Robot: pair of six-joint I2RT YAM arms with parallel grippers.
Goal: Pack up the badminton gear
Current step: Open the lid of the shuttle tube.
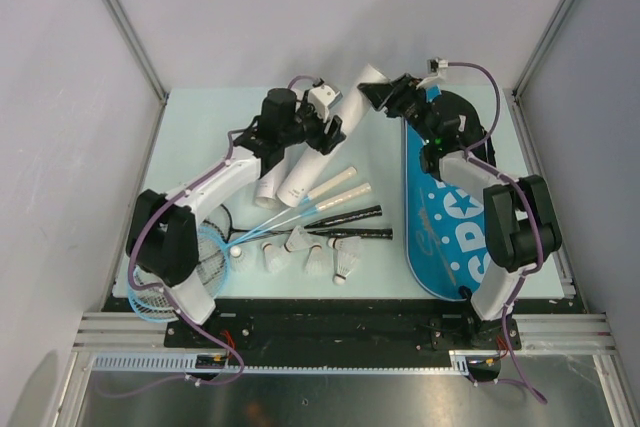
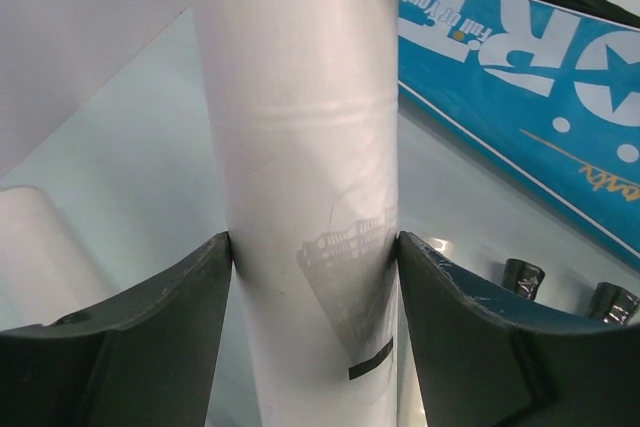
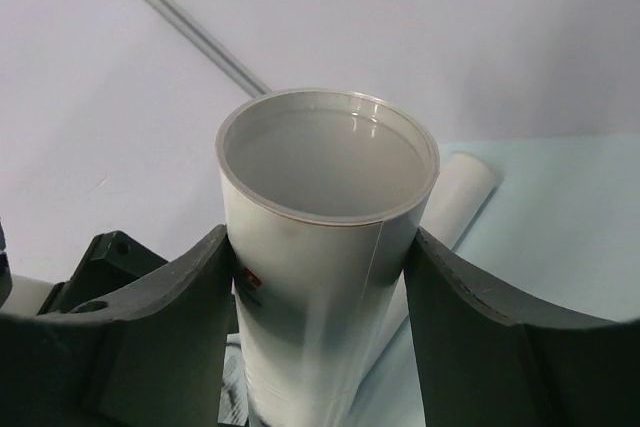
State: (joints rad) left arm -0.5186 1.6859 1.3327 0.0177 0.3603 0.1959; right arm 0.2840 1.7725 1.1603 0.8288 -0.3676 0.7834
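Tubes: two long white ones. The held tube [image 1: 352,102] slants across the middle back of the tabletop [image 1: 200,137]. The second tube [image 1: 266,185] lies just beside it, on its left.
Rackets: the rackets [image 1: 337,180] fan out in front of the tubes. I count two pale handles and two dark ones. My left arm covers most of the heads, so I cannot settle the number of rackets.
Shuttlecocks: I make out five shuttlecocks [image 1: 317,263] in a loose row near the front edge, close to the racket handles.
Bag: one blue-black bag [image 1: 450,222] lies flat along the right side of the tabletop.
Left arm: my left arm [image 1: 215,182] stretches forward and inward, ending at the middle of the held tube.
Right arm: my right arm [image 1: 515,217] reaches forward over the bag, then bends left to the tube's far end.
Left gripper: my left gripper [image 2: 312,247] is clamped on the held tube, with a finger pressed to each side.
Right gripper: my right gripper [image 3: 320,242] is partly spread, and both fingers lie against the held tube just under its open rim.
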